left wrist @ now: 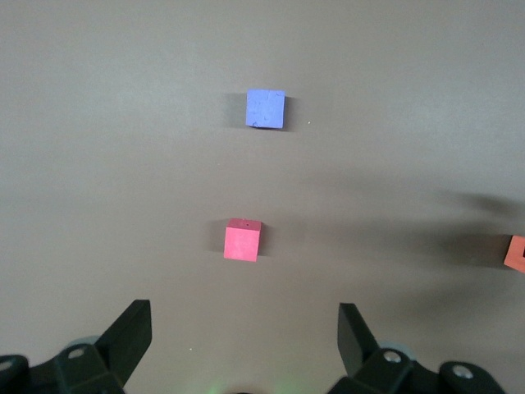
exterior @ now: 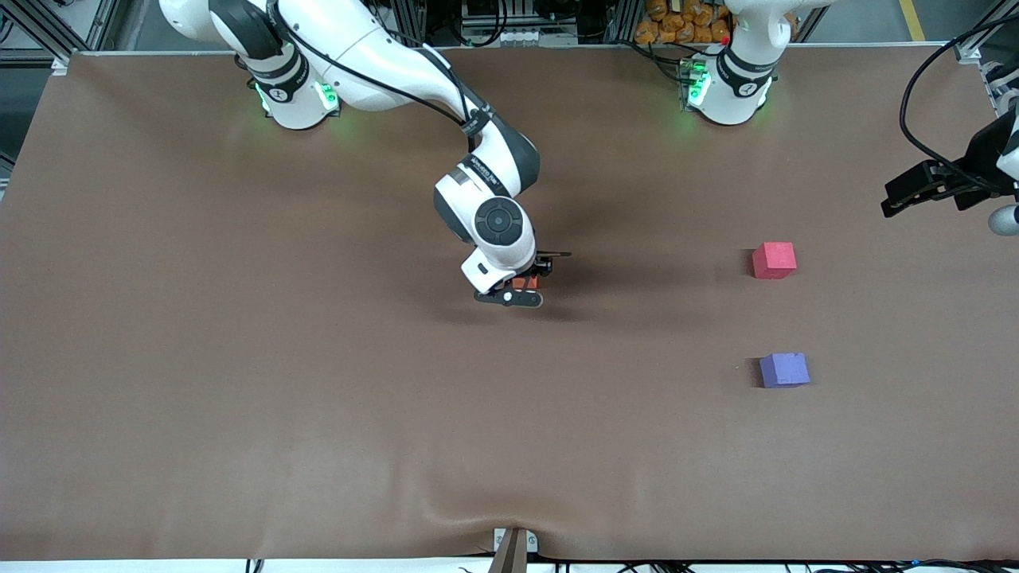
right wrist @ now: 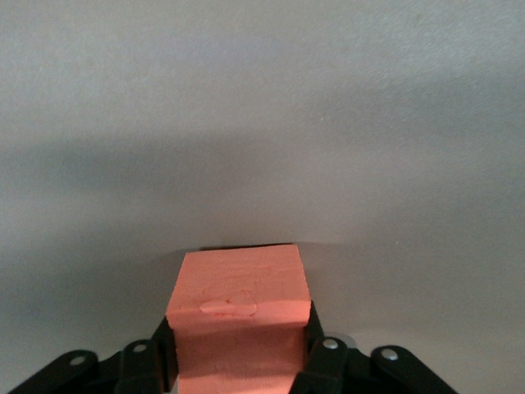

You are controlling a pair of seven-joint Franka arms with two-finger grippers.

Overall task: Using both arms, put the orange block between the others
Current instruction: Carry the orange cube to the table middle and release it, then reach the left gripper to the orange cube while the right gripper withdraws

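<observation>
The orange block (right wrist: pixel 238 308) sits between the fingers of my right gripper (right wrist: pixel 239 349), which press on two of its sides. In the front view that gripper (exterior: pixel 525 286) is down at the middle of the table, and only a sliver of the orange block (exterior: pixel 523 282) shows under it. The red-pink cube (exterior: pixel 774 260) and the blue-purple cube (exterior: pixel 784 370) lie apart toward the left arm's end, the blue-purple one nearer the front camera. My left gripper (exterior: pixel 907 195) waits open above that end, looking down at the red-pink cube (left wrist: pixel 243 240), the blue-purple cube (left wrist: pixel 266 108) and the orange block (left wrist: pixel 517 253).
A brown cloth (exterior: pixel 239 382) covers the table. A clamp (exterior: pixel 513 549) grips its front edge. Yellow packets (exterior: pixel 685 24) and cables lie off the table by the left arm's base.
</observation>
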